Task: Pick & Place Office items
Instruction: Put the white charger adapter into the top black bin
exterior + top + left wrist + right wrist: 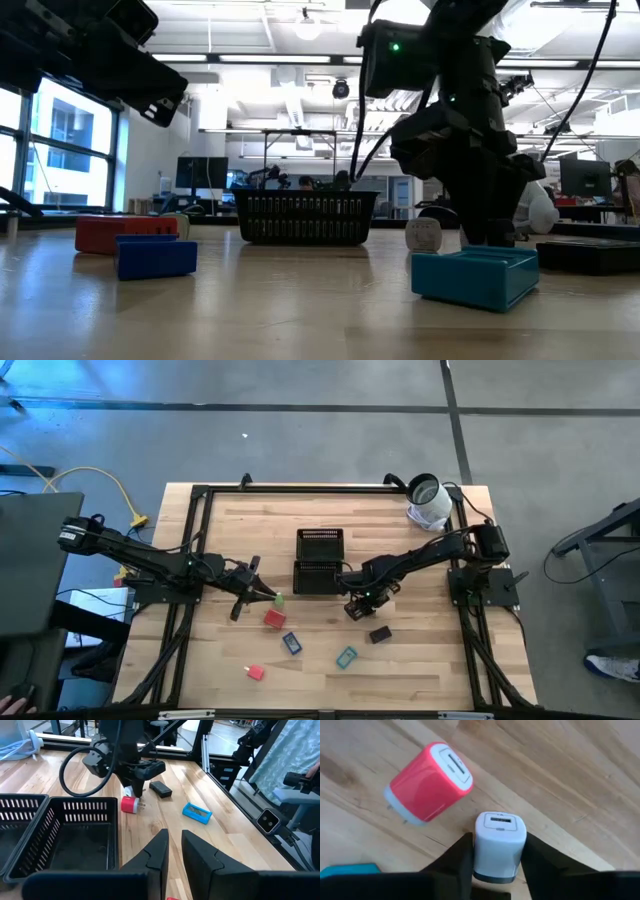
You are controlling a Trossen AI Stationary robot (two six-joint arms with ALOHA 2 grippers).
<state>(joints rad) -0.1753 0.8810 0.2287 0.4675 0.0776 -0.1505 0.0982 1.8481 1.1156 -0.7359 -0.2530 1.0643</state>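
left gripper (268, 594) centre-left of high view, fingers nearly together; right gripper (357, 606) centre, fingers clamped.

Red-and-white charger (429, 782) just beside the white charger (499, 845), bare wood (570, 780) opposite.

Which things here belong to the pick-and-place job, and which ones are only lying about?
Job: white charger cube, held by right gripper; pink-red charger cube; red block; blue block; teal block; black block; black mesh tray, likely the goal.
Lying about: white-and-grey roll at table corner; yellow cable on floor.
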